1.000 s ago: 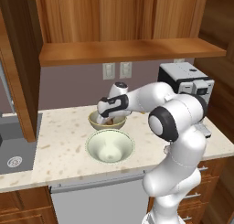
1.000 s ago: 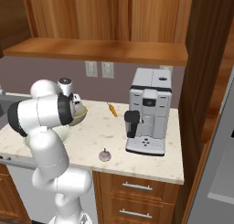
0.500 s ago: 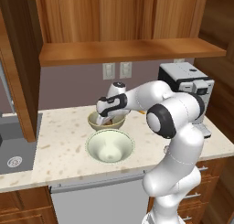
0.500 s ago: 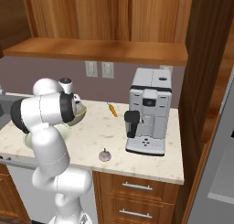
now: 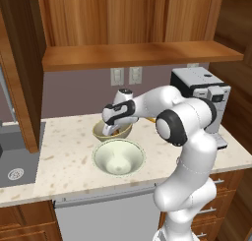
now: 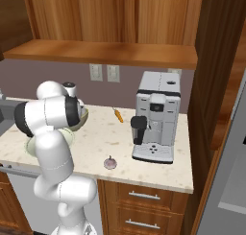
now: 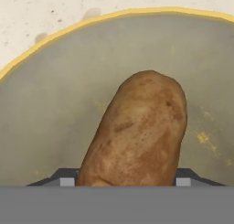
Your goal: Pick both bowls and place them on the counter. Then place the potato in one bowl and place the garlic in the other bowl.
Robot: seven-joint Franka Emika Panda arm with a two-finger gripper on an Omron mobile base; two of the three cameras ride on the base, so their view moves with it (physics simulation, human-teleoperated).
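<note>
The end effector [image 5: 114, 131] sits just left of centre in the left base view, dipped into the tan-olive bowl [image 5: 104, 135]. In the hand view the potato [image 7: 137, 131] fills the middle of the frame, lying against the grey inner wall of that bowl, whose yellow rim [image 7: 55, 33] arcs across the top. The two finger tips [image 7: 66, 179] show at either side of the potato's lower end, set apart about as wide as the potato; whether they press on it cannot be told.

The pale cream bowl [image 5: 118, 157] stands on the speckled bench [image 5: 64, 156] just in front of the tan-olive bowl, toward the lower middle of the left base view; whether their rims touch cannot be told.

In the right base view the garlic [image 6: 110, 162] lies on the bench at lower centre, well apart from both bowls. The thin orange carrot [image 6: 117, 115] lies near the back wall at centre. A silver coffee machine [image 6: 156, 115] stands right of centre. No brand name or writing can be read on it or on anything else. Two wall outlets [image 6: 104, 73] sit under the wooden shelf [image 6: 105, 54].
</note>
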